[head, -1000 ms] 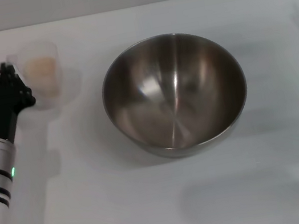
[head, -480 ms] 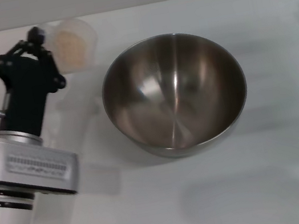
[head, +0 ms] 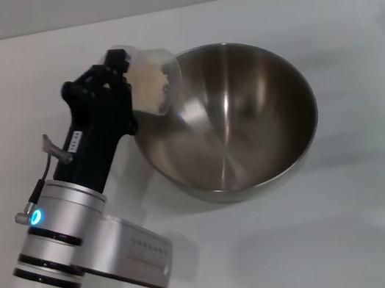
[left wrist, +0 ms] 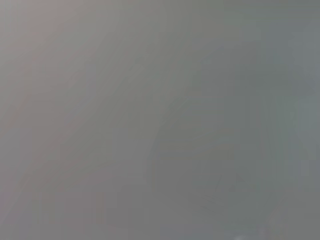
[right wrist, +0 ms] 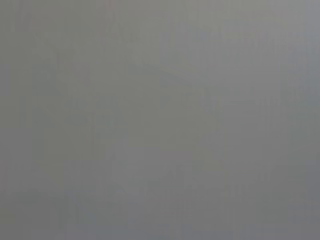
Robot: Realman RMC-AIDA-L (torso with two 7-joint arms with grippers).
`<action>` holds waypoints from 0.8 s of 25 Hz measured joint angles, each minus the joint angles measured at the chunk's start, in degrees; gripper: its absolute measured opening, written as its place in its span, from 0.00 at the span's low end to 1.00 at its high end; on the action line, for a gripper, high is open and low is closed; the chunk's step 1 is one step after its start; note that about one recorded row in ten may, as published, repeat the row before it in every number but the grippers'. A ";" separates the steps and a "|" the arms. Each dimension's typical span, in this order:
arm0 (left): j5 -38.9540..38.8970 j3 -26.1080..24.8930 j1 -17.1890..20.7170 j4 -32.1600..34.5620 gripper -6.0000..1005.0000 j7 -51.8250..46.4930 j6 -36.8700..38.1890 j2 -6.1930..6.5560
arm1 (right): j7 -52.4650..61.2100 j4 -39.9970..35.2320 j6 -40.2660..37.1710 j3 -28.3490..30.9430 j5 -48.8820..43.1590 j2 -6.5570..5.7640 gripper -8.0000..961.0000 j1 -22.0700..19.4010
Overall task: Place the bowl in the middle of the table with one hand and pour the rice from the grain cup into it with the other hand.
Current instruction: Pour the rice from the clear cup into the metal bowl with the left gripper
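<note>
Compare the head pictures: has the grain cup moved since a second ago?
Yes. The grain cup, held by the left gripper, has travelled rightward and now tilts over the rim of the bowl, which stayed put.

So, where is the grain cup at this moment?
In the head view, the grain cup is held by the left gripper and tilted over the left rim of the bowl.

Left pincer (head: 125, 89) raised, clamped, tilted inward.
</note>
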 joint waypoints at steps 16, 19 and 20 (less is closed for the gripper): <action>6.06 4.27 0.03 -1.85 0.02 28.14 -2.57 -0.01 | 0.00 -2.77 -1.36 0.45 -0.18 -0.18 0.84 2.49; 6.06 4.47 -0.14 -2.29 0.02 32.56 -3.76 -0.01 | 0.00 -3.84 -3.32 0.44 -0.18 -0.16 0.84 2.87; 6.06 4.58 -0.27 -2.37 0.02 34.13 -4.07 -0.01 | 0.00 -3.95 -3.79 0.45 -0.18 -0.15 0.84 2.87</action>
